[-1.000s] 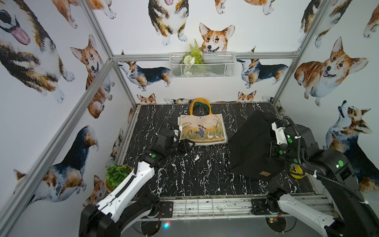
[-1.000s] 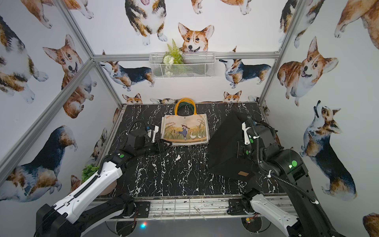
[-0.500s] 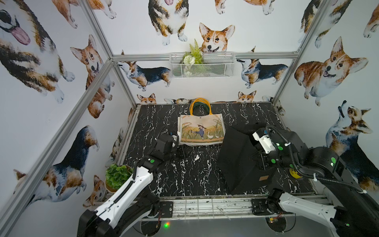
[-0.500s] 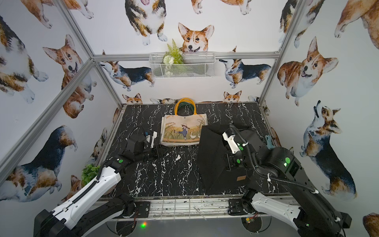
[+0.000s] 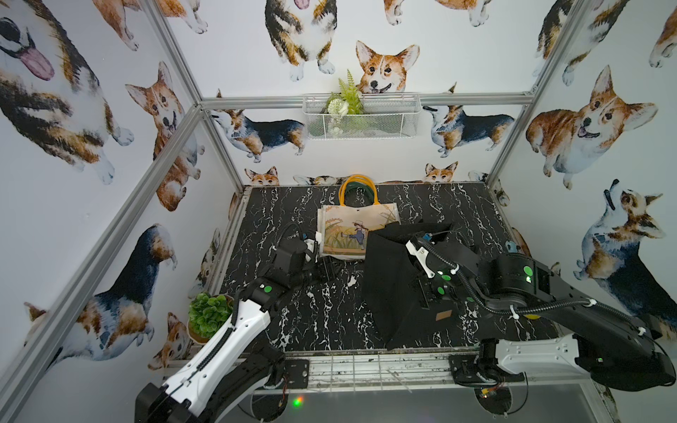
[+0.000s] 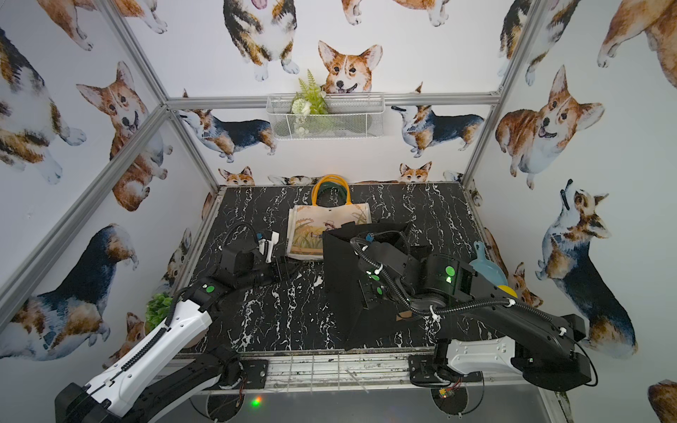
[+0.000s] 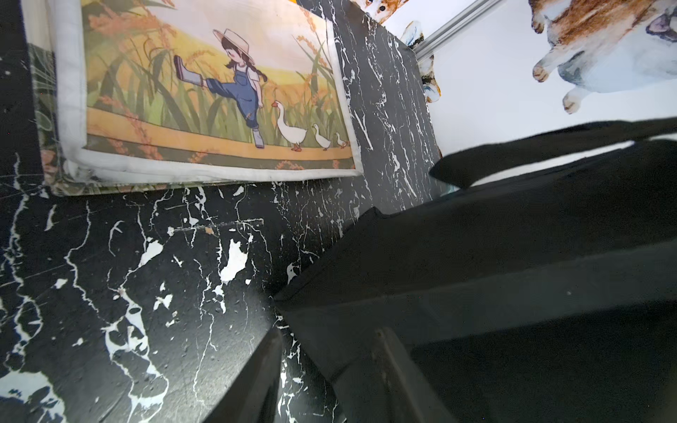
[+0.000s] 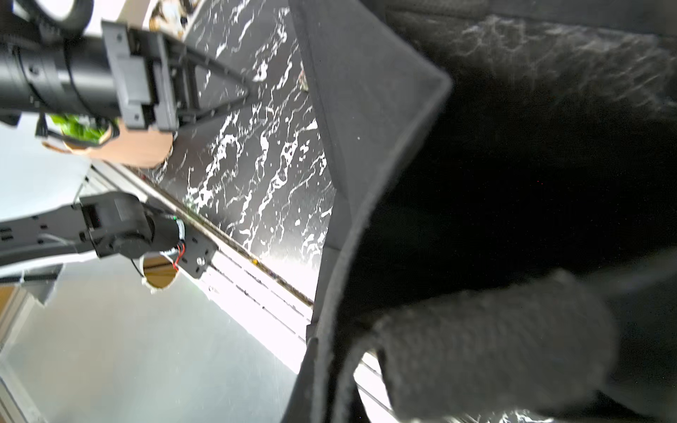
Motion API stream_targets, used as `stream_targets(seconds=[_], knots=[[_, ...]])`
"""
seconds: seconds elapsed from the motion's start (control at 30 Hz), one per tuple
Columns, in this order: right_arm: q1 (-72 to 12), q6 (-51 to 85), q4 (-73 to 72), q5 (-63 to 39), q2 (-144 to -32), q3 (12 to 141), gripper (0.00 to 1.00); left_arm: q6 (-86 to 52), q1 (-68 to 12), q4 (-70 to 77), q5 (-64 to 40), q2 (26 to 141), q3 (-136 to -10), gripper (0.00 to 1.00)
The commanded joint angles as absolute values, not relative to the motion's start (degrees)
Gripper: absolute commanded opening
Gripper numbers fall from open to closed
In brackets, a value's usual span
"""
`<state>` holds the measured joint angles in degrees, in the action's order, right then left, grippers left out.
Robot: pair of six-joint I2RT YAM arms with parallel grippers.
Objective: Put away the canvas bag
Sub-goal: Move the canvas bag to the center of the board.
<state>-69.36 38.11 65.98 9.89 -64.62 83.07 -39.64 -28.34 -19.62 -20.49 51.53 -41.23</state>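
The canvas bag (image 5: 388,278) (image 6: 340,278) is black and hangs half open over the right middle of the marble table (image 5: 322,315). My right gripper (image 5: 421,293) (image 8: 322,388) is shut on its fabric edge (image 8: 366,91), with most of the fingers hidden by cloth. My left gripper (image 5: 331,269) (image 6: 289,269) (image 7: 328,333) is open just left of the bag, with only table showing between its fingers. A printed tote (image 5: 351,234) (image 7: 205,91) with orange handles lies flat at the back centre; in both top views the black bag covers its right corner.
A potted plant (image 5: 208,318) stands off the table's front left corner. A wire basket (image 5: 359,117) with greenery hangs on the back wall. A blue scoop (image 6: 487,263) lies at the right edge behind my right arm.
My right arm has carried the black bag leftward toward the table's middle, up against the printed tote. My left gripper has drawn back a little from the tote and stayed open.
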Motion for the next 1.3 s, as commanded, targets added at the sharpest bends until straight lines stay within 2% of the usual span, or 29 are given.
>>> stream_targets(seconds=[0.0,0.1,0.2,0.23,0.3,0.33,0.43,0.6,0.87,1.13,1.27], knots=[[-69.5,41.6,63.1,13.3,-62.4,81.4,0.0,-37.9,-28.3,-23.6,-20.5,49.4,-41.8,0.46],[-69.4,43.1,62.8,14.1,-60.9,79.0,0.0,-38.4,-28.3,-24.3,-20.3,48.1,-41.2,0.47],[-69.4,44.1,63.1,14.6,-60.0,77.3,0.04,-39.5,-28.3,-23.9,-20.6,47.1,-39.9,0.47],[-69.3,44.2,63.1,14.3,-60.0,77.0,0.09,-39.8,-28.3,-24.0,-20.6,46.8,-39.6,0.47],[-69.3,44.1,62.9,13.1,-60.3,76.9,0.35,-39.9,-28.3,-24.3,-20.4,46.0,-39.4,0.47],[-69.3,43.9,63.0,12.6,-60.4,77.1,0.41,-39.7,-28.3,-24.6,-20.3,45.7,-39.5,0.47],[-69.4,43.7,63.7,12.5,-60.1,78.4,0.47,-39.0,-28.3,-26.1,-19.3,45.6,-40.3,0.47],[-69.4,45.4,64.9,13.8,-54.8,80.2,0.47,-38.2,-28.3,-26.7,-18.8,48.1,-41.1,0.48],[-69.4,49.9,69.9,17.1,-45.7,75.9,0.45,-39.9,-28.3,-20.8,-20.4,50.0,-40.5,0.51],[-69.4,48.2,61.6,10.8,-41.4,66.3,0.38,-46.5,-28.2,-11.8,-21.6,52.3,-37.4,0.56],[-69.4,46.7,57.9,6.4,-43.1,62.1,0.36,-50.4,-28.1,-5.2,-23.8,55.2,-36.9,0.57]])
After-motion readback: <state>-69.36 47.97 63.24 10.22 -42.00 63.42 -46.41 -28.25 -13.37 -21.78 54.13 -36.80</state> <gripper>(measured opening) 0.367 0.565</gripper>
